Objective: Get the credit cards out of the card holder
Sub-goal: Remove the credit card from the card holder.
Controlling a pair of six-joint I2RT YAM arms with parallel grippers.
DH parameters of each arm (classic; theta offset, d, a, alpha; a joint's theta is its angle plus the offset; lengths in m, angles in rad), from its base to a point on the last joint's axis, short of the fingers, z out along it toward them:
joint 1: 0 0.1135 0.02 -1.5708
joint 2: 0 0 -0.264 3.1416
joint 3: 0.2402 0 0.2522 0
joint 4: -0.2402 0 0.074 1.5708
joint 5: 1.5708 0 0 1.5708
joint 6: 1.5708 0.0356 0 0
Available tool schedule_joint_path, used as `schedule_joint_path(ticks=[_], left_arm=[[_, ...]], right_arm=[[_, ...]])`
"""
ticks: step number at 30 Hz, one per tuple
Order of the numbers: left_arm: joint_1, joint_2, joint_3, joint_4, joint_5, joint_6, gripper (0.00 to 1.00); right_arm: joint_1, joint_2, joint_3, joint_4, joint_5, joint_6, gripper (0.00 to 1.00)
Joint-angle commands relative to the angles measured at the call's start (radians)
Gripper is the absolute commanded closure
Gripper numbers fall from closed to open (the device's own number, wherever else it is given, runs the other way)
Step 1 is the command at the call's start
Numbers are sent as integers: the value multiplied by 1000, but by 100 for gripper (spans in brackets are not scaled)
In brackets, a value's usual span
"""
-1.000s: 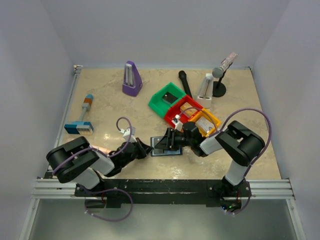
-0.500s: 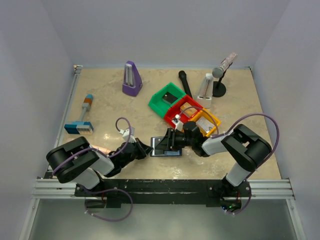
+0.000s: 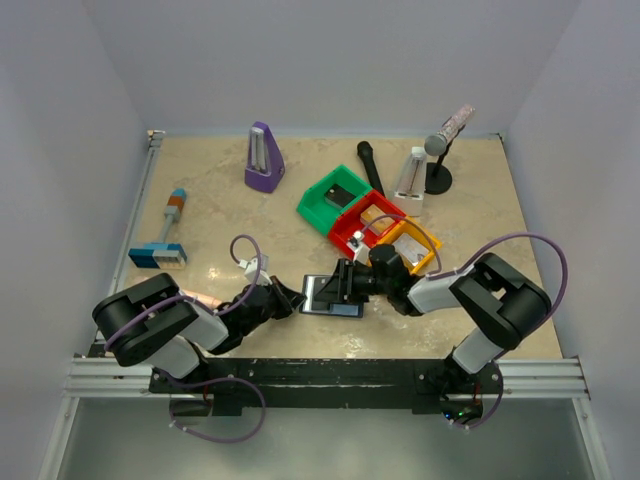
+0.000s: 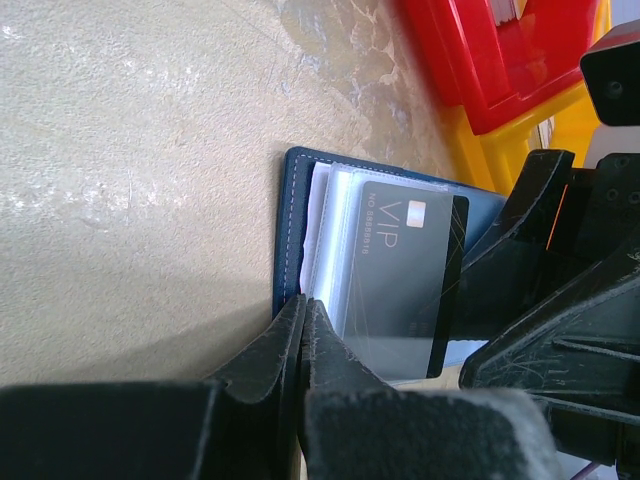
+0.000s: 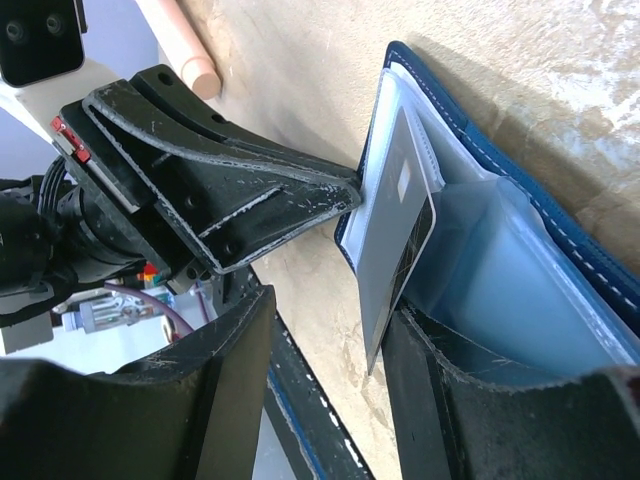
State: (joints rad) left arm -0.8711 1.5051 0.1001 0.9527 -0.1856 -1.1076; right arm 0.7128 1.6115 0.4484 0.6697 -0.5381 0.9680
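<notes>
Right arm's elbow has swung outward toward the right wall since the earlier frame, and its jaws have narrowed a little; left arm unchanged.

Left hand lies low on the counter, jaws pressed together, tips touching the left edge of the card holder. Likely an anchor, so the holder won't slide when a card is tugged. Whether any cover is caught between the tips, cannot tell.

Holder lies open and flat, centre-front, clear sleeves fanned up. A dark VIP card stands partly out of its sleeve.

Right hand comes in from the right, jaws spread, one on each side of that card's free end; a gap shows on one side, so not yet a pinch.

Room: bare counter in front of the holder. Red bin and yellow bin crowd close behind the right hand, so a pull-out is best kept low and rightward.
</notes>
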Motion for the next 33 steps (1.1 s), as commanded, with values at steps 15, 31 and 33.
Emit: schedule_joint_path(ticks=[15,31,33], left_arm=[[3,33,-40,-158,-23,-1,100],[3,10,-62,-138,-28,-1,100],[3,7,-63,-138,-28,2,100]], right_arm=[[-22,-90,-37,-1,24,-29,54],[-30,-127,-47,-68,99,-32,71],[-30,-125,-47,-73,104,-31,74]])
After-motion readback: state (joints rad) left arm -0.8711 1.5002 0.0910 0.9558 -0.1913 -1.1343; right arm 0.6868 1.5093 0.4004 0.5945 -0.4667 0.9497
